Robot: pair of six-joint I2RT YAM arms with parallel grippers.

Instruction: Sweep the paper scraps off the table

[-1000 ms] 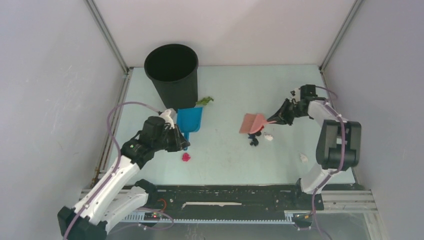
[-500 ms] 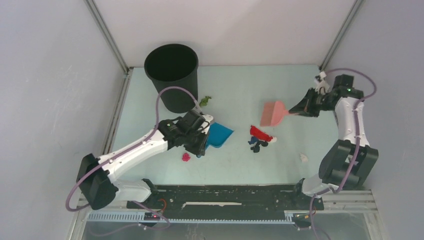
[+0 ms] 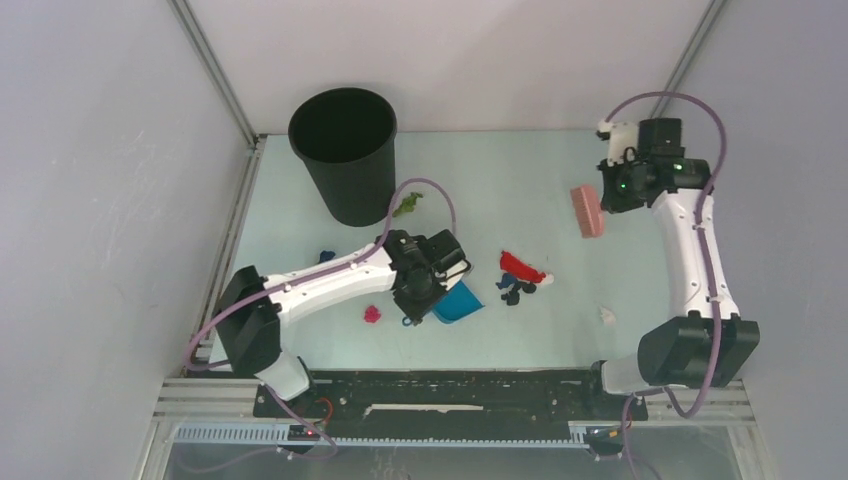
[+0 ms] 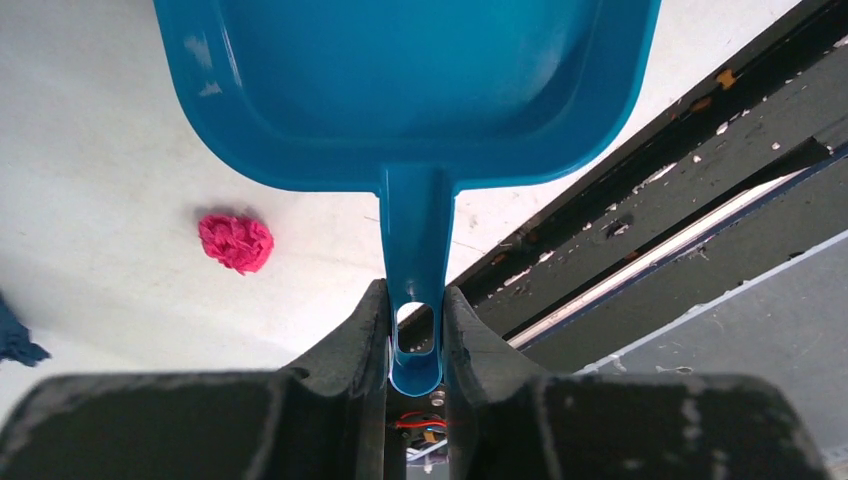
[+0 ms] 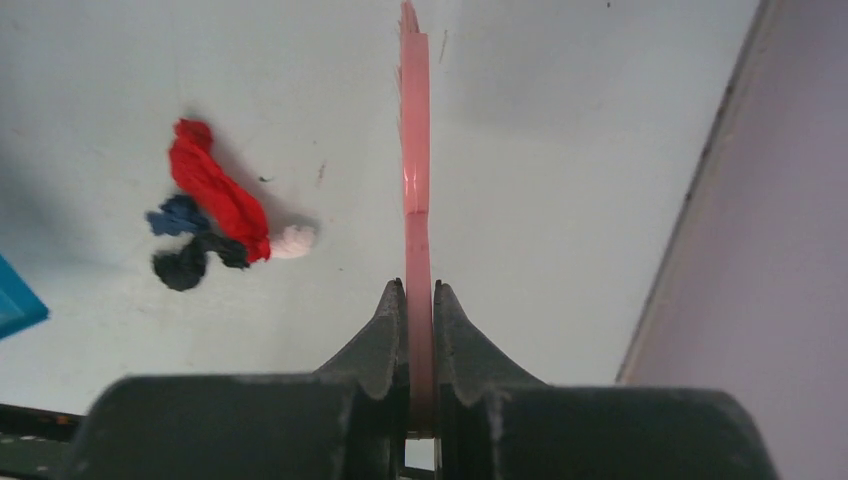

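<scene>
Dustpan point(image 3: 462, 303) slid closer: scraps point(image 3: 520, 272) now lie just right of the left end effector point(image 4: 415, 310) gripping it, well left of the right end effector point(image 5: 420, 295) gripping the brush point(image 3: 588, 210).

Grey walls point(image 3: 90, 200), metal corner rails point(image 3: 214, 72) (soft light)

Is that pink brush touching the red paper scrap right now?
No, the pink brush, gripped by the right claw, sits clearly apart from the red paper scrap, with bare table between them.
</scene>
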